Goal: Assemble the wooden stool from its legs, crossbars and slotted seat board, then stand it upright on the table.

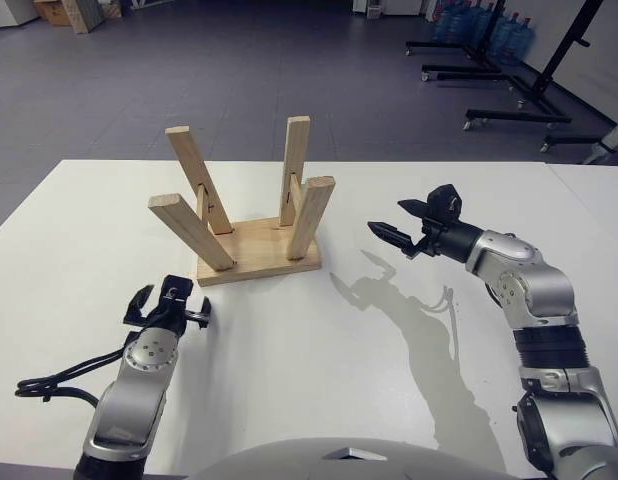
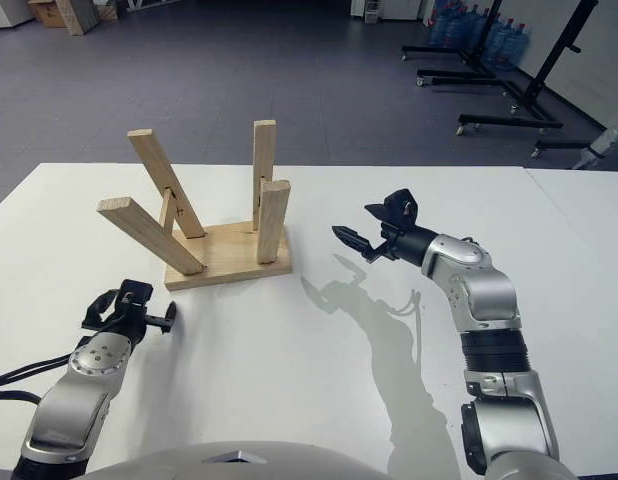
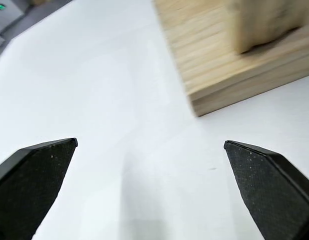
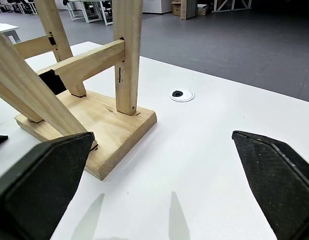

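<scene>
From the head camera you see the stool (image 1: 251,215) upside down near the middle of the white table (image 1: 319,380). Its seat board (image 1: 261,258) lies flat on the tabletop and its four legs (image 1: 296,165) point up and lean outward. Your left gripper (image 1: 171,308) sits low over the table just in front of the board's near left corner, with its fingers spread and nothing between them. Your right gripper (image 1: 389,216) hangs above the table to the right of the stool, apart from it and pointing toward it. Its jaws are parted and empty too.

In the left wrist view, the two black fingertips (image 3: 42,167) stand wide apart over bare tabletop. Beyond them you see a corner of the seat board with the foot of one leg set into it. Neither fingertip touches the wood.

In the right wrist view, the fingers (image 4: 277,172) are also wide apart and grip nothing. Ahead of them the board rests on the table, and a crossbar (image 4: 89,60) joins two of the legs above it. A small round cable cap (image 4: 182,95) sits in the tabletop past the board's far corner.
</scene>
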Robot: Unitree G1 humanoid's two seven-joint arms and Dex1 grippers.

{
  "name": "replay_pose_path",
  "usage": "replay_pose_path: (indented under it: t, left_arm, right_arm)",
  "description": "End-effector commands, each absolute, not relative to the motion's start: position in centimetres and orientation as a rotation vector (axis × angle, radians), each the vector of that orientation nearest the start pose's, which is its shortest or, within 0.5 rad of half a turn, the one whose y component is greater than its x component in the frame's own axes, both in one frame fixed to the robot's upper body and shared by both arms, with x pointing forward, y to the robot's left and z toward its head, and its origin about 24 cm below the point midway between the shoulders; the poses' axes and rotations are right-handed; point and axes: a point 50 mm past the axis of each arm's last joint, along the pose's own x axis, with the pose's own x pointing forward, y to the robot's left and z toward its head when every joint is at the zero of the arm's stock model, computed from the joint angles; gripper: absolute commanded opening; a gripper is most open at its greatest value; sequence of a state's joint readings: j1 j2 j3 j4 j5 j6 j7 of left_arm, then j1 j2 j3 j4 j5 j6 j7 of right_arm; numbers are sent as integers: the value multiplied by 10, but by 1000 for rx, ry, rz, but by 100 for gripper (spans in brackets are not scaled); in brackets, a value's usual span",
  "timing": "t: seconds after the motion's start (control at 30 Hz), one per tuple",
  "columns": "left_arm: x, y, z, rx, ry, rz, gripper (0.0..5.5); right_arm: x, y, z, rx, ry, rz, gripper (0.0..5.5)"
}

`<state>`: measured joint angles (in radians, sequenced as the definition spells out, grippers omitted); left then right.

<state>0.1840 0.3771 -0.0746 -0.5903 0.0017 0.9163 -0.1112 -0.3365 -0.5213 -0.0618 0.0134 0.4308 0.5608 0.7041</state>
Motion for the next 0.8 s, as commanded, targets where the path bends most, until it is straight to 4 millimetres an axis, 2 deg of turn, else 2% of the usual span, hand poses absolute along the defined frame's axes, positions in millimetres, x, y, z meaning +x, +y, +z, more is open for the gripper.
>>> replay_pose_path:
  t: [0.03,0.07,0.1,0.17,0.2,0.27,0.33,0.43,0.5,0.57,0.6,0.67,0.8]
  left_arm:
    - [192,222,80,495,536,-339,539]
    - [185,250,79,579,608,-373,539]
    - [177,276,83,575,673,-416,539]
    - [164,312,99,558,718,-492,539]
    - [160,323,106,540,720,-519,539]
    - [172,355,113,592,675,-362,539]
    - [197,376,112,578,585,-137,539]
    - [236,354,87,626,479,-70,539]
    - [266,320,49,573,457,-86,539]
    - [284,284,19,550,468,-163,539]
    - [288,273,8,561,478,-196,539]
    - [293,262,-10,588,509,-208,539]
    - [294,260,-30,658,563,-204,539]
  right_arm:
    - [284,-207,95,-24,291,588,509]
    - [283,-205,86,-42,324,538,509]
    - [282,-205,78,-54,349,485,509]
    - [285,-208,67,-69,382,388,509]
    - [288,-211,62,-82,397,346,509]
    - [297,-214,53,-157,405,261,509]
    - [306,-215,44,-192,412,198,509]
    - [323,-207,32,-219,406,148,509]
    - [337,-192,24,-197,416,160,509]
    - [348,-174,23,-141,404,200,509]
    - [352,-166,24,-107,400,221,509]
    - [359,-148,25,-60,388,271,509]
    - [361,-99,26,-9,362,444,509]
